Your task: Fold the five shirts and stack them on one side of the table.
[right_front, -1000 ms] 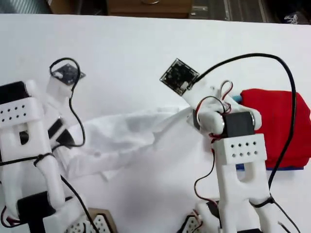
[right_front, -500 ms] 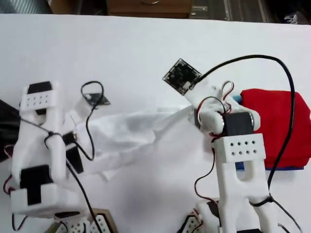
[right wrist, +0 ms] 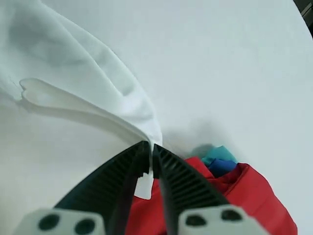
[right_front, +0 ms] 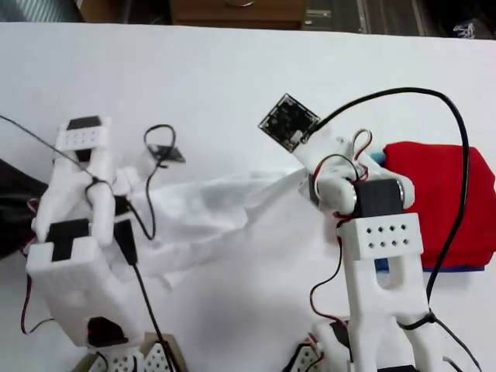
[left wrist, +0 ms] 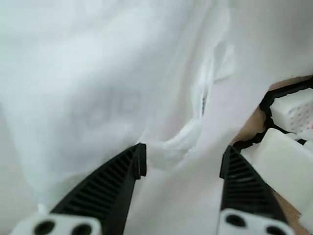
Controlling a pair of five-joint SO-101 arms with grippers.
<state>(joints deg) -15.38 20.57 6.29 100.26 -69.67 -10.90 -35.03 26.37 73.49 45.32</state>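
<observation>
Shirts sit in two places on the tabletop [right_front: 232,70]. A white shirt [right_front: 209,217] lies crumpled across the middle, stretched between the two arms. On the right side a folded red shirt [right_front: 442,201] tops a stack. A blue layer [right wrist: 220,167] and a teal layer [right wrist: 217,155] peek out from under its far edge in the right wrist view.

The right hand [right wrist: 150,159] is clamped on a thin edge of the white shirt [right wrist: 88,83] at its right end, with the cloth pinched between the pressed-together fingers. It is just beside the red shirt [right wrist: 225,205].

The left hand [left wrist: 184,156] hangs over the left part of the white shirt [left wrist: 98,73]. Its fingers are spread wide apart and hold nothing, and a bunched fold of fabric lies between them.

A dark cloth [right_front: 15,201] shows at the left edge of the tabletop, partly behind the left arm.
</observation>
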